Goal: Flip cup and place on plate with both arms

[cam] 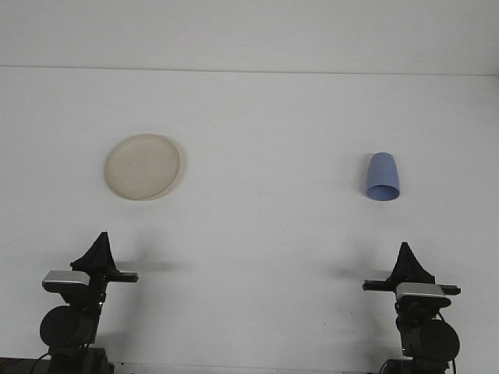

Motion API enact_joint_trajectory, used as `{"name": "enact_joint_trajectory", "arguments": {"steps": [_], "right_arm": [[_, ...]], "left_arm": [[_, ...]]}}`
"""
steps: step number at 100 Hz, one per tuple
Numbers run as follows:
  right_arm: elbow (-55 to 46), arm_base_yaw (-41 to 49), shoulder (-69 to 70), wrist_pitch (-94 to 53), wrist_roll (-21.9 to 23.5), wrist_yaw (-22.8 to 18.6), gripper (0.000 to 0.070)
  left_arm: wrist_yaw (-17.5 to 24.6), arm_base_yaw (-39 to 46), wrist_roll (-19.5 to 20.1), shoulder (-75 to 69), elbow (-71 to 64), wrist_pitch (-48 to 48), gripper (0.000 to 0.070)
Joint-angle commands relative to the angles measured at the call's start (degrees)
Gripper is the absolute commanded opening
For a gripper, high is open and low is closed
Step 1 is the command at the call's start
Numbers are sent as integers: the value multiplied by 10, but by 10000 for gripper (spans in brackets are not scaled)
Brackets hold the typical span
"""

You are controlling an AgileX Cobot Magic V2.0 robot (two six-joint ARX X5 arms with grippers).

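A: From the front view, where is the blue cup (383,177) placed?

B: Far right, upside down or tipped, seemingly smooth plastic, directly beyond the right gripper (405,260). The round beige plate (143,167) is set far left, beyond the left gripper (100,248).

A: Are the grippers spread?

B: Both appear pressed together; nothing is held.

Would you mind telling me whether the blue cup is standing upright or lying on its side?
On its side. The blue cup lies on the white table, its wide open rim facing the camera and its narrower closed base pointing away.
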Motion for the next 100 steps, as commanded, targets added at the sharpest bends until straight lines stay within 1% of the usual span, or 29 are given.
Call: {"name": "enact_joint_trajectory", "arguments": {"steps": [1,46,60,91,95,100], "right_arm": [[-1,0,0,7,8,2,6],[-1,0,0,7,8,2,6],[-1,0,0,7,-1,2,6],[-1,0,0,11,13,-4,6],[-1,0,0,10,30,-5,6],[-1,0,0,9,77,-4,6]], "left_arm": [[-3,-1,-3,-1,-11,7,12],[-3,-1,-3,-1,-11,7,12],[-3,-1,-3,-1,-11,7,12],[-3,-1,-3,-1,-11,7,12],[-3,-1,-3,-1,-11,7,12],[-3,-1,-3,-1,-11,7,12]]}}
